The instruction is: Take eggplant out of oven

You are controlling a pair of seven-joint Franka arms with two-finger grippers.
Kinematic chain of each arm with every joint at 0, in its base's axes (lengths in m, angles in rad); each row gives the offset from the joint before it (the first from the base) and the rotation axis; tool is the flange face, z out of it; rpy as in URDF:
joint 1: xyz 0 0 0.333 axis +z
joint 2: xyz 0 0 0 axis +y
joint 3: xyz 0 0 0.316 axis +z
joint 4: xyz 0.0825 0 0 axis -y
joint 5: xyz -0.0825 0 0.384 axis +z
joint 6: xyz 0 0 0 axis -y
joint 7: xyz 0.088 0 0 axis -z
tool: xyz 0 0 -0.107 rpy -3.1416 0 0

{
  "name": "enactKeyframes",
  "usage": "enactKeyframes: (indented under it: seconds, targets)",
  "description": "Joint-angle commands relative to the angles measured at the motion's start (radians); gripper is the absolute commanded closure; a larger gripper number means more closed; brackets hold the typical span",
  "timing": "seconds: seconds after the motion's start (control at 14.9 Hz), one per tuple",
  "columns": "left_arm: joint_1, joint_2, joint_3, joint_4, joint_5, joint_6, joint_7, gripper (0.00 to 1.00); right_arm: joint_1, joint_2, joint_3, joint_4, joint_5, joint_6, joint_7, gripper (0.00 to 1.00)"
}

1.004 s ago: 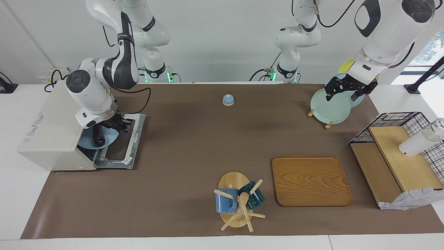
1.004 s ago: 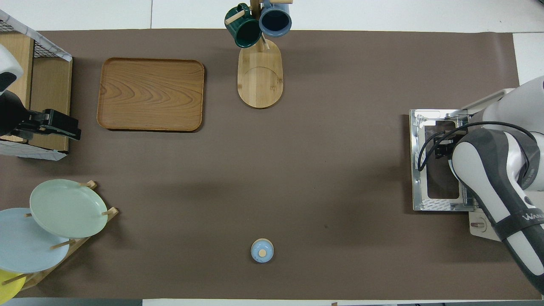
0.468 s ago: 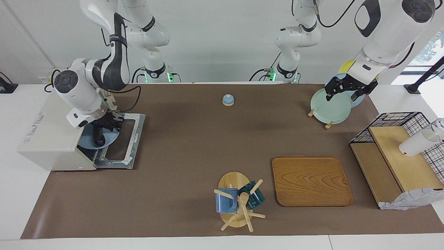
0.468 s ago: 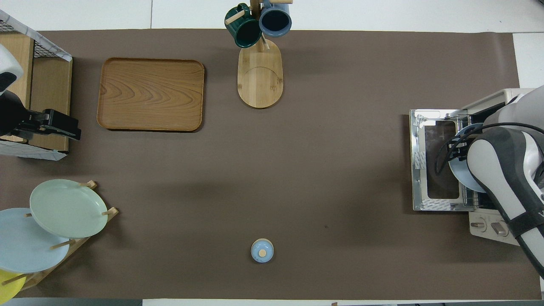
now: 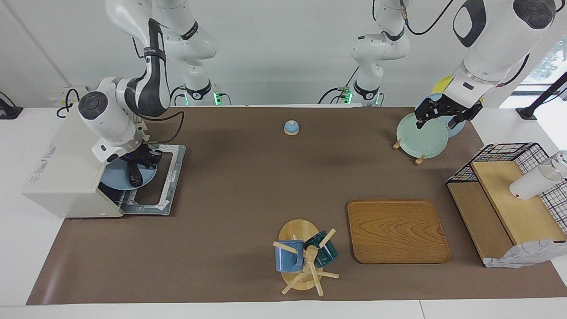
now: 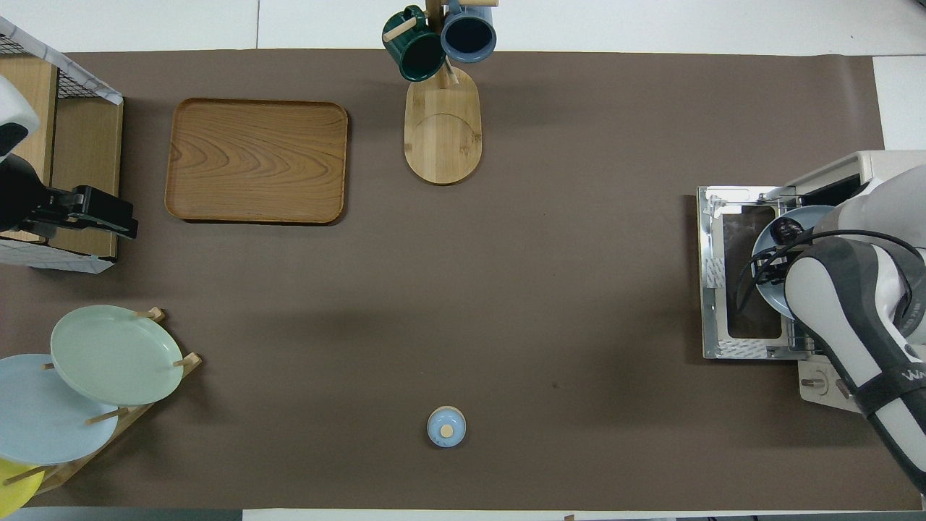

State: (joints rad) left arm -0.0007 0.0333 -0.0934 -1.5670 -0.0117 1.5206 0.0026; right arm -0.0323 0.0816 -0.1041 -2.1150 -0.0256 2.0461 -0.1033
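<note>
The off-white oven [image 5: 66, 168] stands at the right arm's end of the table, its door [image 5: 170, 177] dropped flat. A blue plate [image 5: 113, 179] sticks halfway out of the oven over the door, and the dark eggplant [image 5: 134, 176] lies on it. My right gripper [image 5: 144, 163] is shut on the plate's rim beside the eggplant. From overhead the plate [image 6: 810, 217] and one end of the eggplant [image 6: 785, 230] show past the right arm, which hides the gripper. My left gripper [image 5: 443, 118] waits open near the plate rack, holding nothing.
A small blue bell [image 5: 291, 127] sits near the robots at mid-table. A rack of plates [image 5: 418, 133], a wooden tray [image 5: 397, 230], a mug tree [image 5: 303, 257] and a wire basket with wooden shelves [image 5: 509, 177] and a white cup [image 5: 531, 181] fill the left arm's end.
The right gripper has come down a little, and the blue plate with the eggplant has slid further out over the door. The left arm has not moved.
</note>
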Motion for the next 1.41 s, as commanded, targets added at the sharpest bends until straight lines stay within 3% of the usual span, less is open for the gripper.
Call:
enactKeyframes:
  seconds: [0.0,0.6,0.8,1.07,1.34]
  targets:
    - [0.014,-0.009,-0.012,-0.01,0.019,-0.01,0.007,0.0,-0.004,-0.028,0.004,-0.025,-0.013,0.003,-0.016,0.78]
    - [0.014,-0.01,-0.012,-0.01,0.019,-0.01,0.007,0.0,0.009,-0.023,0.017,0.07,-0.002,-0.1,-0.016,0.72]
    - [0.014,-0.009,-0.012,-0.01,0.019,-0.01,0.007,0.0,0.031,-0.028,0.017,0.055,0.006,-0.087,-0.01,0.72]
    - [0.014,-0.009,-0.012,-0.01,0.019,-0.01,0.007,0.0,0.032,-0.06,0.017,-0.065,0.006,0.066,-0.013,0.73]
    - [0.014,-0.01,-0.012,-0.01,0.019,-0.01,0.007,0.0,0.032,-0.063,0.017,-0.077,0.006,0.08,-0.015,0.72]
